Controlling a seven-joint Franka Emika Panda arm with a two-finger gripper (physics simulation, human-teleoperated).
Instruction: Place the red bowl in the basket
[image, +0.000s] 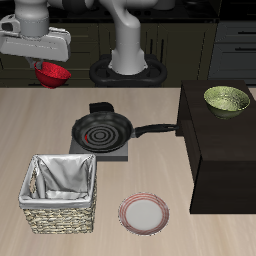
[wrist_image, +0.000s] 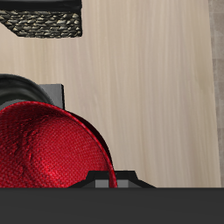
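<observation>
The gripper (image: 50, 63) sits in the upper left of the exterior frame, well above the table, with the red bowl (image: 54, 74) hanging from it by the rim; the fingers are closed on that rim, and the bowl is tilted, clear of every surface. This looks like the carry stage: the bowl is lifted but not over the basket (image: 62, 193), which stands in the lower left of the frame near the table's front edge. The next move probably calls for bringing the bowl to the right, toward the frying pan, then lowering it before letting go.

The exterior view alone shows the pink-rimmed plate (image: 143, 213) beside the basket and the olive-green bowl (image: 227, 100) on the dark cabinet. The wrist view gives the red bowl's (wrist_image: 48, 149) textured inside up close, bare tabletop beyond it, and only an edge of the basket (wrist_image: 44, 21).
</observation>
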